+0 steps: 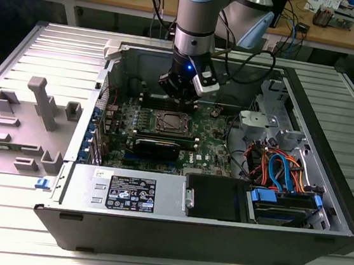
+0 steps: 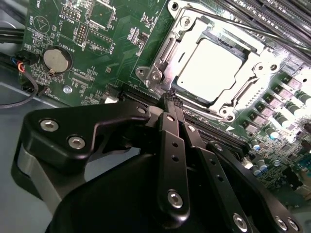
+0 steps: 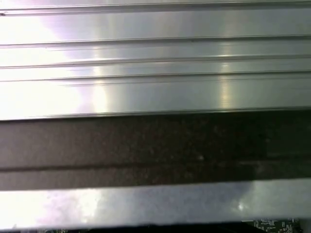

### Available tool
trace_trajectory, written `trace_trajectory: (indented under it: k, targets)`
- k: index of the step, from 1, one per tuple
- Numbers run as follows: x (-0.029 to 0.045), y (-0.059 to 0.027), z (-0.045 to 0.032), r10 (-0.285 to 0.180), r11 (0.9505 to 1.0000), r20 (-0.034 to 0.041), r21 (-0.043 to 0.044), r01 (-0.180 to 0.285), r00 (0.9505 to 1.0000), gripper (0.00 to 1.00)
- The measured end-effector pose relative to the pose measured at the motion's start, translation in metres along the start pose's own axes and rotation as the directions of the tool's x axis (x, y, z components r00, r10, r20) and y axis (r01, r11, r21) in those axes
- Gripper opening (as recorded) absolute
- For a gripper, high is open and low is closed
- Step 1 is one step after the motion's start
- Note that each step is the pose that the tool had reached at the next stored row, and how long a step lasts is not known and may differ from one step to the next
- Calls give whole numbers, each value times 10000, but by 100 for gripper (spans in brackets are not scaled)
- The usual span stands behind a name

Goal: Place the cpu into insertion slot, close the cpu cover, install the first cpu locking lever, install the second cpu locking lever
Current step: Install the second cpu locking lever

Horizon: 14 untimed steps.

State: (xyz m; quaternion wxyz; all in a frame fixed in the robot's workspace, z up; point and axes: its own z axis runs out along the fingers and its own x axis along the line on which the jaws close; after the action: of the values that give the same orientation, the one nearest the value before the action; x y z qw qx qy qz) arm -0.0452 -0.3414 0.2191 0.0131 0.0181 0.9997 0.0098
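The cpu, a square chip with a bright silvery top, lies in its socket on the green motherboard. The cpu cover, a silvery frame plate, lies flat around it, with the chip showing through the window. A thin metal lever rod runs past one side of the socket. My gripper is shut with nothing between its black fingers, and its tip hangs just off the socket's edge. In the exterior view the gripper hovers just behind the socket, inside the open computer case.
Memory slots flank the socket and a black card lies in front of it. A power supply fills the case's near side. Blue and orange cables and drive bays sit at the exterior view's right. A grey fixture stands on the left.
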Motion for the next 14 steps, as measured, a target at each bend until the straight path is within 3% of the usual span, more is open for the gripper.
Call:
trace_trajectory:
  k: [7, 14]
  targets:
    - [-1, -37, -4, -2, 10000, 1, 85, 2, 10000, 11]
    - [-4, -67, -71, -3, 10000, 2, 89, 3, 10000, 11]
